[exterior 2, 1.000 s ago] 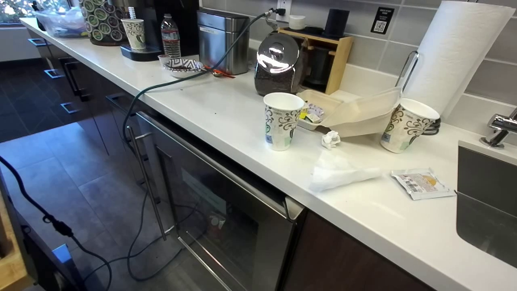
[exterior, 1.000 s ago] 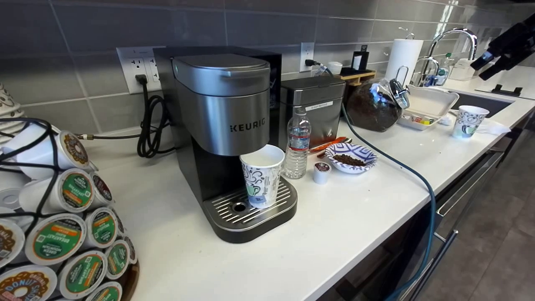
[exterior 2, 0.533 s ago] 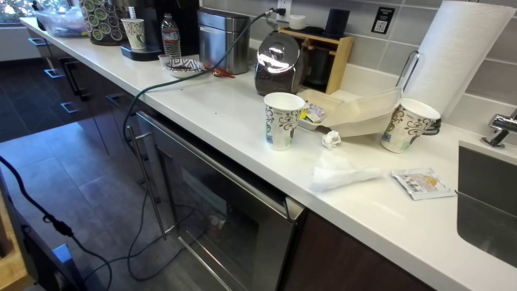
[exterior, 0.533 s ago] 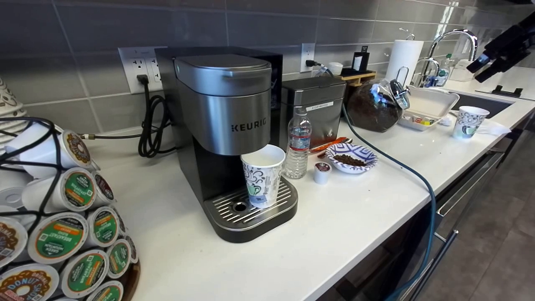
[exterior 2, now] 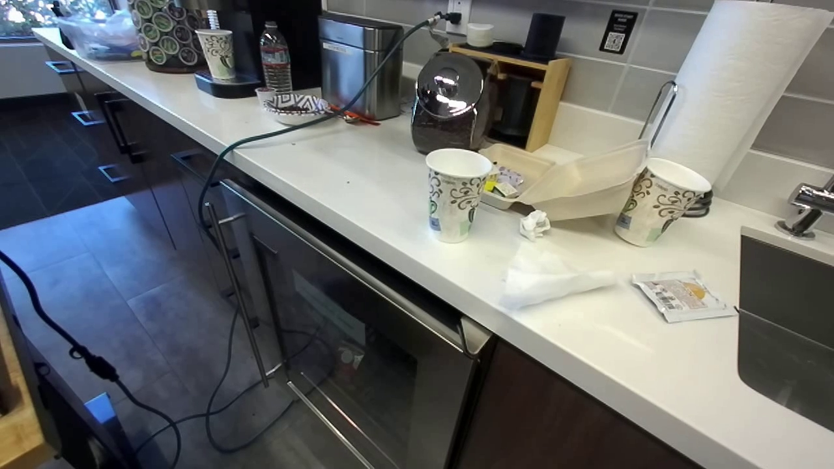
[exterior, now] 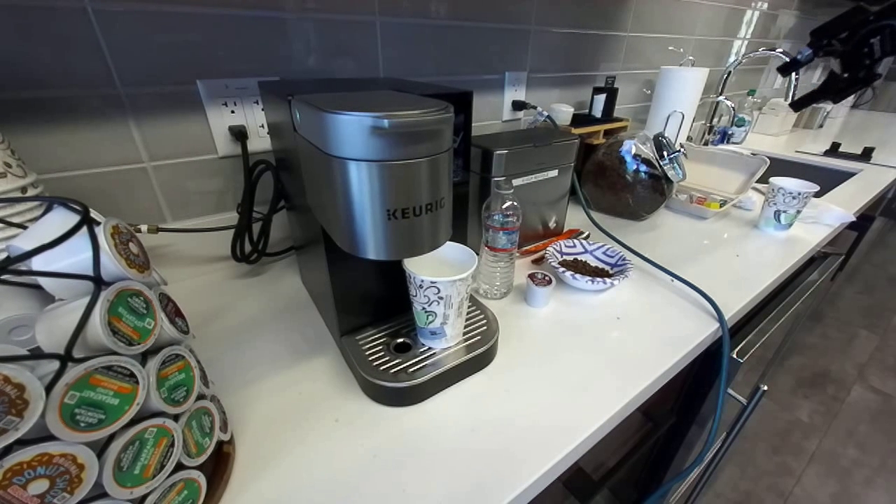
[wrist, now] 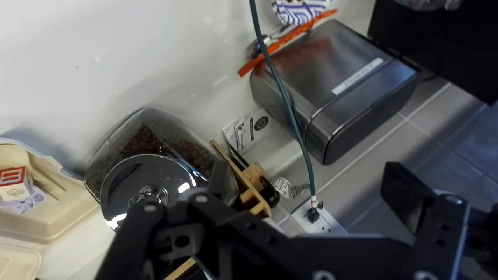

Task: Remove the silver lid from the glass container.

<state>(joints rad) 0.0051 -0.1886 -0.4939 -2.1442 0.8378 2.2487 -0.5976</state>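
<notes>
Because the jaws have risen and turned in an exterior view, realignment is probably required. The jaws stand wide, holding nothing. The silver lid [wrist: 146, 181] sits on the glass container [exterior: 623, 178], outside the jaw gap in the wrist view.

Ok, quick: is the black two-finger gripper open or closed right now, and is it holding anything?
Black two-finger gripper: open, jaws wide apart, holding nothing; the round shiny silver metal lid is not in its grip.
</notes>
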